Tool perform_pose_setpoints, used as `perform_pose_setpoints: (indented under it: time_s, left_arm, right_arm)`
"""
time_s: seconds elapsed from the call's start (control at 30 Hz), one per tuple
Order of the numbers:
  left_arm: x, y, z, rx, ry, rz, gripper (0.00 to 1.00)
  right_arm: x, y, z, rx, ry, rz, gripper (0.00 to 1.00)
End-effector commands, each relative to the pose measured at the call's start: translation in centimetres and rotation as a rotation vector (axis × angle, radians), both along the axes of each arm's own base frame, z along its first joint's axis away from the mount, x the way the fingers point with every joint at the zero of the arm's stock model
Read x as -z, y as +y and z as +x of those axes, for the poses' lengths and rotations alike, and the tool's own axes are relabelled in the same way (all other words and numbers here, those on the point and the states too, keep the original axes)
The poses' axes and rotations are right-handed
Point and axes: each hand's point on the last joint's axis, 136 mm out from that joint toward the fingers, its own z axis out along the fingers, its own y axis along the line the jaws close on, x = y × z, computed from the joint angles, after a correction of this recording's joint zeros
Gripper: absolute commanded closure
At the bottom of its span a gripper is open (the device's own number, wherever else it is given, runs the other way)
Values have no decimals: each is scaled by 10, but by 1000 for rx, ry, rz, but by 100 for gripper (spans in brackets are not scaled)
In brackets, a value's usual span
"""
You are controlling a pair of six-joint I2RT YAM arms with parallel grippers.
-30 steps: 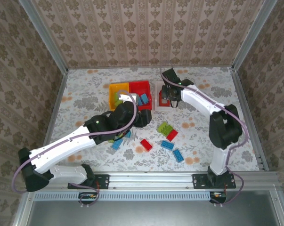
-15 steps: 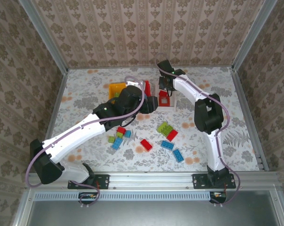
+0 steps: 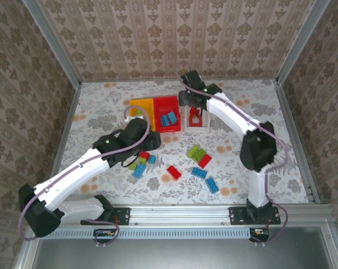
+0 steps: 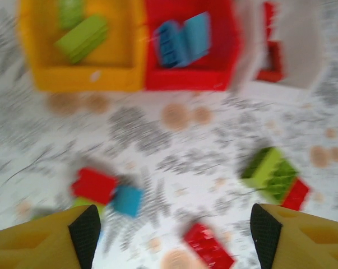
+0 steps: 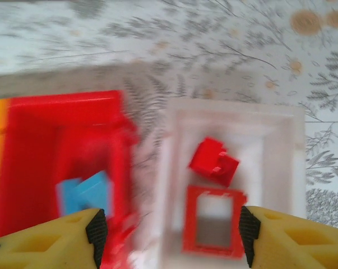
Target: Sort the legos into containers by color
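Observation:
Three containers stand in a row at the back: a yellow one (image 3: 136, 105) holding green legos (image 4: 82, 38), a red one (image 3: 164, 102) holding blue legos (image 4: 183, 39), and a white one (image 3: 205, 124) holding a red brick (image 5: 214, 161) and a hollow red frame (image 5: 213, 220). My right gripper (image 3: 191, 102) hovers open over the gap between the red bin and the white bin (image 5: 236, 112), empty. My left gripper (image 3: 152, 141) hangs open and empty over loose legos: a red one (image 4: 94, 185), a blue one (image 4: 127, 200), a green one (image 4: 269, 171) and another red one (image 4: 208, 245).
More loose bricks lie mid-table: a green one (image 3: 195, 152), red ones (image 3: 204, 161) (image 3: 174, 172) and blue ones (image 3: 199, 172) (image 3: 212, 185). A small cluster (image 3: 139, 163) sits beside my left arm. Metal frame rails and patterned walls enclose the table.
My right gripper's jaws have spread from nearly shut to open above the white bin. My left arm swung up to the bins and has come back toward the loose bricks.

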Motion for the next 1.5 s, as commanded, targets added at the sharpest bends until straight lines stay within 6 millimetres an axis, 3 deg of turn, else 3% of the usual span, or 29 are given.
perform_pose_setpoints:
  time_s: [0.0, 0.13, 0.27, 0.43, 0.6, 0.8, 1.17, 1.37, 1.47]
  left_arm:
    - [44, 43, -28, -84, 172, 87, 24]
    - [66, 65, -36, -161, 250, 73, 22]
    - [85, 81, -39, -245, 304, 22, 24]
    - [111, 91, -40, -249, 369, 30, 28]
    - [126, 78, -31, -157, 401, 54, 29]
    - [141, 82, -24, -129, 454, 150, 34]
    - [158, 84, -14, -86, 481, 230, 38]
    - [169, 89, -11, -96, 494, 251, 52]
    - [174, 89, -11, -99, 512, 254, 54]
  right_arm:
    - [-55, 37, -46, -183, -156, 127, 30]
    - [-48, 66, -114, -339, -169, 264, 29]
    - [-29, 79, -178, -444, -140, 383, 29]
    - [5, 83, -228, -481, -57, 419, 28]
    - [18, 85, -243, -487, -20, 438, 28]
    - [23, 99, -250, -522, 18, 433, 28]
    - [22, 101, -251, -515, 19, 442, 28]
    - [19, 104, -252, -517, 18, 455, 28]
    - [20, 106, -252, -524, 23, 456, 28]
